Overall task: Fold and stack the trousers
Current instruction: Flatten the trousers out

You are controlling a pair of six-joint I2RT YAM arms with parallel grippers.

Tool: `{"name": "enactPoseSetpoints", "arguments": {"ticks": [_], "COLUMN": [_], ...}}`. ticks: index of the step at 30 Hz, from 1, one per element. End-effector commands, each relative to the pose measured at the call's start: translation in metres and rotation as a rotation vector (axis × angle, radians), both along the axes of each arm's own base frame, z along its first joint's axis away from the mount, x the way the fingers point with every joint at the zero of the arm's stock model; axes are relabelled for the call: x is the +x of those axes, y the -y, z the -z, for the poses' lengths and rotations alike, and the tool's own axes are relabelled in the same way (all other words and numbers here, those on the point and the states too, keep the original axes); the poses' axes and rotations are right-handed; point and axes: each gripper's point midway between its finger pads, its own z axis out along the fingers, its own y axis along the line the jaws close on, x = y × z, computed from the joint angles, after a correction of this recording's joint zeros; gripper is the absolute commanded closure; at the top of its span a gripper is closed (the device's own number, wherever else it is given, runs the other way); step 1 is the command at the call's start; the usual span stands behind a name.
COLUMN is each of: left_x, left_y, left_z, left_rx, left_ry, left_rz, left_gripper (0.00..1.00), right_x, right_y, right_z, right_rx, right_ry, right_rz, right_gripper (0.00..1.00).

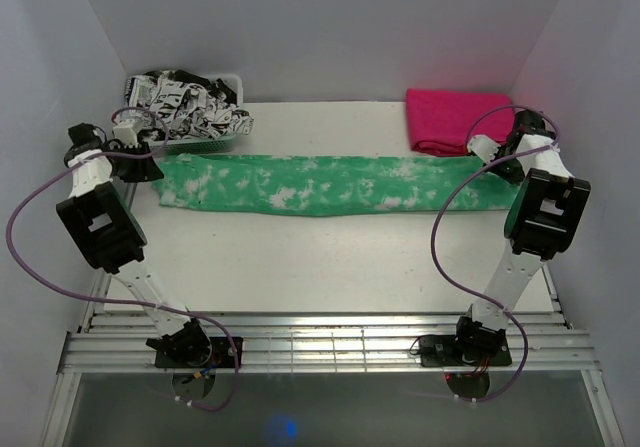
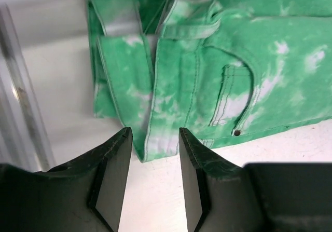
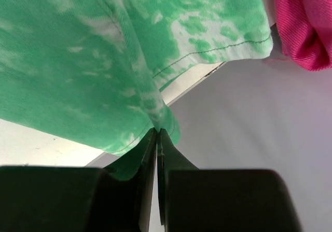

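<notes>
Green tie-dye trousers (image 1: pixel 320 184) lie stretched across the table from left to right, folded lengthwise. My left gripper (image 2: pixel 154 138) is open just short of the waistband corner (image 2: pixel 155 146), with the front pocket (image 2: pixel 236 99) to its right. In the top view it sits at the trousers' left end (image 1: pixel 135 167). My right gripper (image 3: pixel 157 133) is shut on the hem of the green trousers' leg end (image 3: pixel 129 76), lifted at the table's right edge; in the top view it is at the right end (image 1: pixel 510 157).
A folded pink garment (image 1: pixel 455 117) lies at the back right, just behind the right gripper, and shows in the right wrist view (image 3: pixel 306 24). A white basket (image 1: pixel 190 147) with black-and-white patterned clothes (image 1: pixel 185 102) stands at the back left. White walls enclose the table.
</notes>
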Motion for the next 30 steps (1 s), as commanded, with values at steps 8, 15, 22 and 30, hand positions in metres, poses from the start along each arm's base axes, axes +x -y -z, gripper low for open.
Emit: {"name": "enactPoseSetpoints", "arguments": {"ticks": [8,15,22,30], "left_x": [-0.011,-0.025,-0.035,-0.031], "left_y": [-0.002,-0.002,0.002,0.004], "left_z": [0.051,0.064,0.065,0.047], "left_rx": [-0.12,-0.126,-0.138,-0.145], "left_ry": [-0.179,-0.231,-0.233,-0.186], "left_rz": [-0.161,-0.187,-0.19,-0.184], "left_gripper": [0.42,0.38,0.37,0.37], "right_x": [0.006,0.004,0.007,-0.027], "right_y": [-0.001,0.001,-0.013,-0.003], "right_z": [-0.02,-0.017,-0.024,-0.068], "right_rx": [-0.017,-0.03,0.114,0.35], "right_ry": [0.04,0.027,-0.012,-0.004], "right_rz": [0.014,0.018,0.159,0.458], "right_gripper": [0.92,0.92,0.37,0.19]}}
